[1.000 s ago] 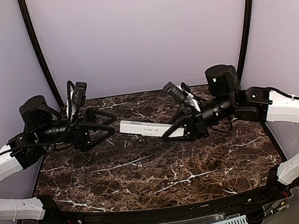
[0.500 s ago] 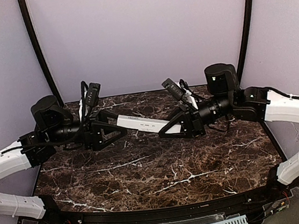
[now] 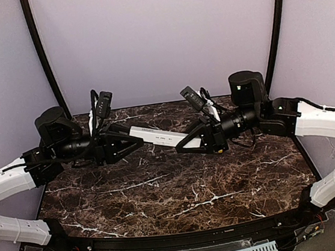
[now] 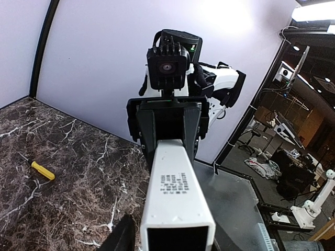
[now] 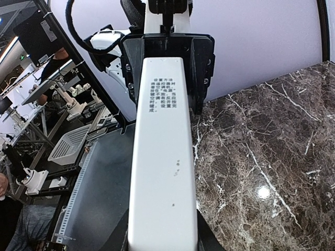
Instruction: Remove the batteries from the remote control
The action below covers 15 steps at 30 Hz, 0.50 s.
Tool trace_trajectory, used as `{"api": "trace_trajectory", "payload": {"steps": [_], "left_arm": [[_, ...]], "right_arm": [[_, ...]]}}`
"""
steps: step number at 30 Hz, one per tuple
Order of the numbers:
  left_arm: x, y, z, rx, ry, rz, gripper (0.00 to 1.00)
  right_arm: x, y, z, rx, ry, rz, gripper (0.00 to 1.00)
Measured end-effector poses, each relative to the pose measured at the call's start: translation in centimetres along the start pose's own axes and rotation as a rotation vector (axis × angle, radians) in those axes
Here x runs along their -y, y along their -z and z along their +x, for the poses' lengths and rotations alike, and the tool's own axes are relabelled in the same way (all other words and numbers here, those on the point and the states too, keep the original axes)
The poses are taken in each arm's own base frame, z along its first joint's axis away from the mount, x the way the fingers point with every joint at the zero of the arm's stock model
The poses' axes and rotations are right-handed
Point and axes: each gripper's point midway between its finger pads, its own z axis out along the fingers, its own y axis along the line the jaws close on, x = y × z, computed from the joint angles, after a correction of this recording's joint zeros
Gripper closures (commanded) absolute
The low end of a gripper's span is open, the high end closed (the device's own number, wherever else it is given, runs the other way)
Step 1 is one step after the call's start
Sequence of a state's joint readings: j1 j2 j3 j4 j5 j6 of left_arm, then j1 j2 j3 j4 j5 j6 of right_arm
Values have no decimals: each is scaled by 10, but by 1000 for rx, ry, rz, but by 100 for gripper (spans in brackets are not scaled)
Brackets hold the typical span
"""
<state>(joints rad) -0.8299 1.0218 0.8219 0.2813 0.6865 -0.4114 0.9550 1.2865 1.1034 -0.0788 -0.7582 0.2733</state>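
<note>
Remote control: the long white remote control [image 3: 160, 136] is held in the air above the dark marble table [image 3: 181, 190], between the two arms and near the back of the table. In the top view it lies slanted, with its left end a little farther back than its right end.
Left gripper: the left gripper [image 3: 140, 142] is at the left end of the remote. In the right wrist view its dark fingers [image 5: 135, 68] stand part open on both sides of that end, so it is not yet clamped on the remote.
Right gripper: the right gripper [image 3: 183, 145] is closed on the right end of the remote. In the left wrist view its fingers [image 4: 144, 125] press the bar from both sides.
Remote surface: the face seen by the right wrist camera is plain white, with a small block of printed characters near the far end. The face seen by the left wrist camera also carries a few lines of small print, and the near end face looks dark.
Screwdriver: a yellow-handled screwdriver [image 4: 42, 170] lies flat on the table, well apart from the remote and from both grippers.
</note>
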Motion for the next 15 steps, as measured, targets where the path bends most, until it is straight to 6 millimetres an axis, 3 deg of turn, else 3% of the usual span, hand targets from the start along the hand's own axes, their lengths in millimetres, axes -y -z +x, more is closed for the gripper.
{"api": "trace_trajectory", "payload": {"steps": [6, 11, 15], "left_arm": [[1, 0, -2, 8, -4, 2, 46], [0, 0, -3, 13, -4, -2, 48], [1, -1, -6, 25, -6, 3, 56]], "right_arm": [[0, 0, -1, 2, 1, -1, 100], [2, -2, 1, -4, -5, -1, 100], [3, -3, 2, -5, -7, -1, 100]]}}
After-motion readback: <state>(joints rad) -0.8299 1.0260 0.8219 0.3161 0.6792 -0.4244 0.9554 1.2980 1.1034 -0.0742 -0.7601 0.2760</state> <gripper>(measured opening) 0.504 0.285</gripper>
